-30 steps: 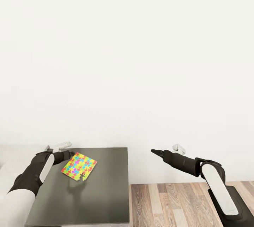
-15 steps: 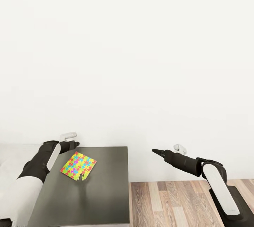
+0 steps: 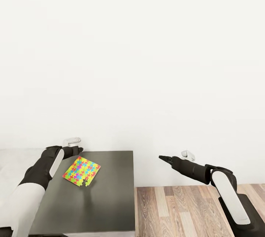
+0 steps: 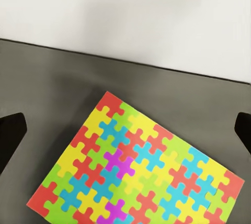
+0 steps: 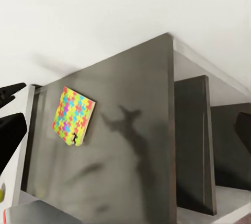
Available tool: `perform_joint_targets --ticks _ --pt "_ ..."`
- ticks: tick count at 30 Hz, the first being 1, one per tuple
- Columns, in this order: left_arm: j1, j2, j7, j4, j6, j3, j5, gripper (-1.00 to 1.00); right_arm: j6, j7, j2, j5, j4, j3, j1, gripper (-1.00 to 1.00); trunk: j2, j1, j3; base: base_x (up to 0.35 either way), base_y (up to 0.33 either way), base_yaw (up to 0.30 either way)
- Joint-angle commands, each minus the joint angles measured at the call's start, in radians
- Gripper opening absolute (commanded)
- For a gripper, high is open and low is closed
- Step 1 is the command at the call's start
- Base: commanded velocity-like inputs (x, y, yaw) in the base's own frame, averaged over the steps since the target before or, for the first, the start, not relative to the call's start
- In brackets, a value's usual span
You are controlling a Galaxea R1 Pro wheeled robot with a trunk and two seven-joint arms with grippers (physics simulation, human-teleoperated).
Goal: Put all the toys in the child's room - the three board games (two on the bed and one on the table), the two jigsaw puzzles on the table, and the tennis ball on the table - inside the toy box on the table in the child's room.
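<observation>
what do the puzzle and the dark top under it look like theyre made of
Puzzle: thin card or foam, matte, going by its flat sheet shape and bright interlocking print. Dark top: smooth grey panel, perhaps laminate or metal, with a soft sheen and faint shadows.

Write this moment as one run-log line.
left gripper: open, above puzzle | puzzle: flat on dark cabinet | right gripper: over floor, empty

We note one jigsaw puzzle (image 3: 81, 170) (image 4: 137, 166) (image 5: 72, 116): thin squarish sheet, interlocking yellow, blue, red, green pieces. Lies flat on dark cabinet section of table (image 3: 106, 196), near back left corner.
</observation>
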Motion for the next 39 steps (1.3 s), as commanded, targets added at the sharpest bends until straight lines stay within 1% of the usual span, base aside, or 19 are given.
perform_joint_targets --ticks 1,25,28,31,39 --pt "-0.001 0.0 0.001 -0.001 0.005 0.001 0.006 1.0 0.003 -0.004 -0.001 -0.004 -0.001 0.0 -0.001 1.0 -0.002 0.001 -0.004 0.0 0.0 0.0" --pt "0.004 0.005 -0.006 0.007 -0.014 -0.007 0.003 1.0 0.003 -0.004 0.001 -0.004 -0.001 0.001 -0.001 1.0 -0.002 0.001 -0.043 0.0 0.0 0.0" --pt "0.004 0.005 -0.004 0.02 -0.04 -0.006 0.003 1.0 0.003 -0.004 0.005 -0.004 -0.002 0.002 -0.001 1.0 -0.002 0.001 -0.048 0.0 0.0 0.0" --pt "0.004 0.005 -0.003 0.048 -0.051 -0.003 0.003 1.0 0.003 -0.004 0.007 -0.004 -0.002 0.006 -0.001 1.0 -0.002 0.001 -0.053 0.026 0.0 0.0" --pt "0.002 0.01 -0.01 0.078 -0.052 0.001 0.007 1.0 0.003 -0.004 0.008 -0.004 -0.002 0.008 -0.001 1.0 -0.002 0.001 -0.066 0.075 0.0 0.0"
